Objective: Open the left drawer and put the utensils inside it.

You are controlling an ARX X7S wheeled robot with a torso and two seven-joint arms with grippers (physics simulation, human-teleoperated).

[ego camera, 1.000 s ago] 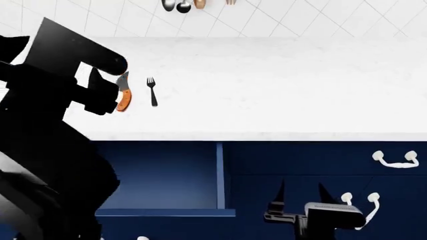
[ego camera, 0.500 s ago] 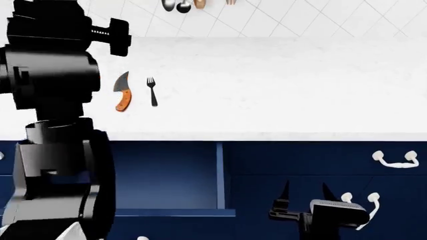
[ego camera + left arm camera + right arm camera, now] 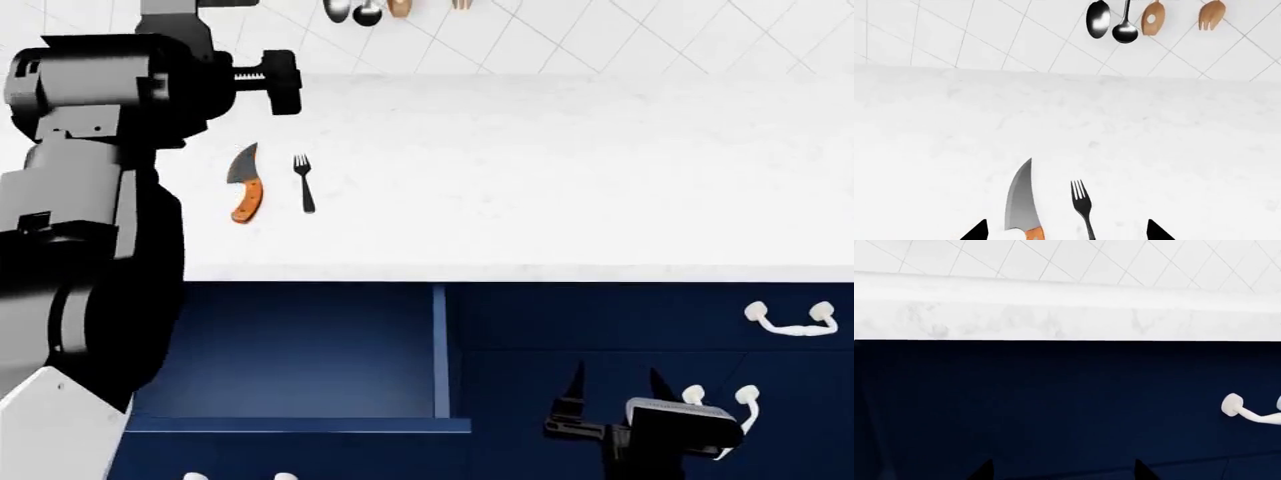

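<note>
Your left wrist view showed the knife (image 3: 1022, 202) and fork (image 3: 1083, 207) lying side by side on the white counter (image 3: 1154, 140), apart from each other, both between the two spread fingertips (image 3: 976, 231) of your left tool (image 3: 1067, 232), which was released and held nothing. The head view did not show that tool's tips; there your left arm (image 3: 94, 200) covered the counter's left end and stood just beside the knife (image 3: 244, 184), with the fork (image 3: 304, 182) on its far side. Only the head view showed the drawer (image 3: 320, 350) pulled out below the counter edge, its blue inside bare of utensils, its front rim toward you.

Your right tool (image 3: 614, 395) hung low before the navy fronts (image 3: 1054, 405), fingers spread and gripping nothing, near a white handle (image 3: 717, 420); another white handle (image 3: 790, 320) sat higher to the right. The right wrist view gave the navy front, one handle (image 3: 1251, 411) and the counter's edge above.

Behind the counter rose a white wall tiled on the diagonal, where two dark spoons (image 3: 1111, 20), a wooden spoon (image 3: 1153, 17) and a wooden fork (image 3: 1212, 13) hung.
</note>
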